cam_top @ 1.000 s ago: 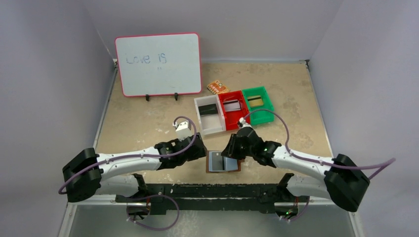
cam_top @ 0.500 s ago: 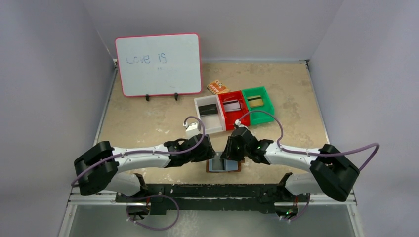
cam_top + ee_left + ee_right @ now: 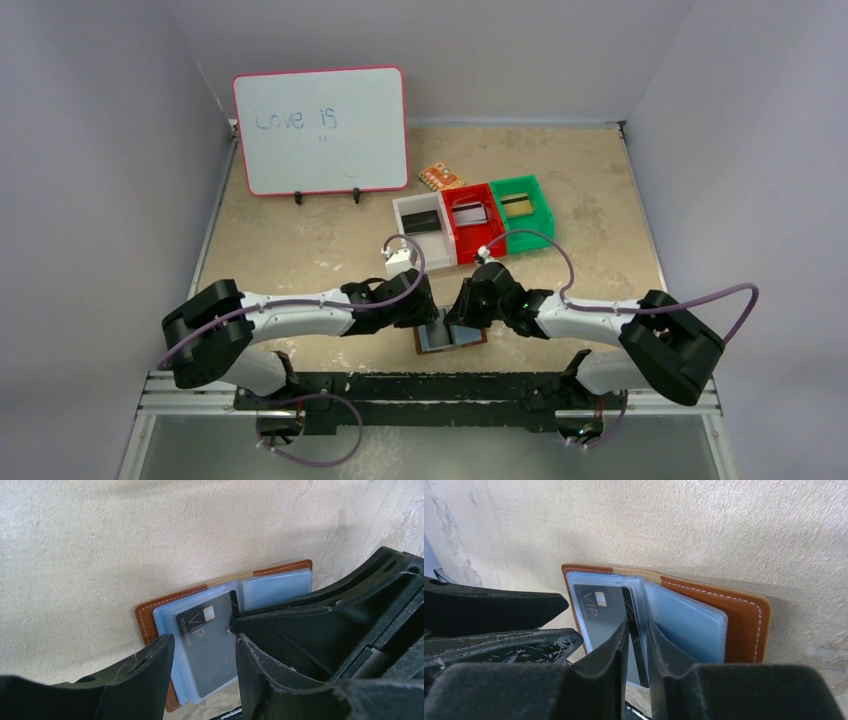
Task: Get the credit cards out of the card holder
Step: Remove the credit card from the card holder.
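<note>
The wallet [image 3: 455, 338] lies open at the desk's [image 3: 300, 230] near edge, turned slightly. The left hand [image 3: 202, 637] has advanced over it, fingers wide apart, holding nothing. The right hand [image 3: 636, 627] stays at the fold, nearly closed around the pocketed card's [image 3: 599, 615] edge; grip cannot be confirmed.

Both arms stretch out low and inward, meeting tip to tip in front of their bases. The left arm [image 3: 300, 306] reaches in from the left with its forearm nearly level and its wrist bent down. The left gripper [image 3: 201, 634] points downward with its jaws parted, leaving a clear gap between its two black fingers [image 3: 150, 675]. The right arm [image 3: 588, 318] mirrors it from the right. The right gripper [image 3: 636, 626] also tips downward, its fingers drawn close together at the edge of a dark card [image 3: 630, 607]. The two grippers sit just beside each other.
</note>
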`<action>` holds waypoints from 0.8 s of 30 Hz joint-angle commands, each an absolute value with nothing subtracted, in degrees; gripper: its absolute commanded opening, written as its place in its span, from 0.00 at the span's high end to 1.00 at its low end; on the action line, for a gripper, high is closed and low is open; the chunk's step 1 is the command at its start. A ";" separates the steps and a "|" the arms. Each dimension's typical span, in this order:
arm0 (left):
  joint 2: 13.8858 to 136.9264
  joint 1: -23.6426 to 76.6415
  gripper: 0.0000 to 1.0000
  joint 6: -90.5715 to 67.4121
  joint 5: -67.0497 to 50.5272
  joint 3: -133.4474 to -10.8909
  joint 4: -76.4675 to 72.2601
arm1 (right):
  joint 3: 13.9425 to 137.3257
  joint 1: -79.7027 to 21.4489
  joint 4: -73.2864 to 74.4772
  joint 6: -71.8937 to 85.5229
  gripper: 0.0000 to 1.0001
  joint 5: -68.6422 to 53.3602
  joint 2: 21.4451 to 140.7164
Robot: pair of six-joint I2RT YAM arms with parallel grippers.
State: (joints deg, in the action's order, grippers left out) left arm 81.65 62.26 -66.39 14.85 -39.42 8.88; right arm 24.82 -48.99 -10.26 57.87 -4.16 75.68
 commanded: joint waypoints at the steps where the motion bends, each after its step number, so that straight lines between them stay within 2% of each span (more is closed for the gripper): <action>1: 81.03 61.92 0.53 -65.18 17.98 -42.75 11.63 | 22.67 -48.84 -11.93 59.19 0.79 -4.39 76.29; 5: 79.96 61.96 0.53 -65.79 20.00 -43.63 13.18 | 22.58 -48.80 -11.68 59.29 0.80 -4.06 76.30; 13: 81.34 62.41 0.52 -66.62 13.67 -41.71 9.03 | 22.09 -48.85 -11.43 59.41 0.78 -3.75 74.66; 18: 83.12 62.88 0.59 -66.61 9.37 -40.13 3.37 | 20.86 -48.79 -12.12 60.32 0.78 -3.74 73.77; 24: 85.81 63.32 0.65 -66.96 12.05 -41.75 7.78 | 19.53 -48.77 -13.85 61.06 0.78 -4.55 73.15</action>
State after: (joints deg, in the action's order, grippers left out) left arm 84.95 62.83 -66.74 10.87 -40.64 6.85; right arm 21.02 -48.99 -14.57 60.69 -4.34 73.69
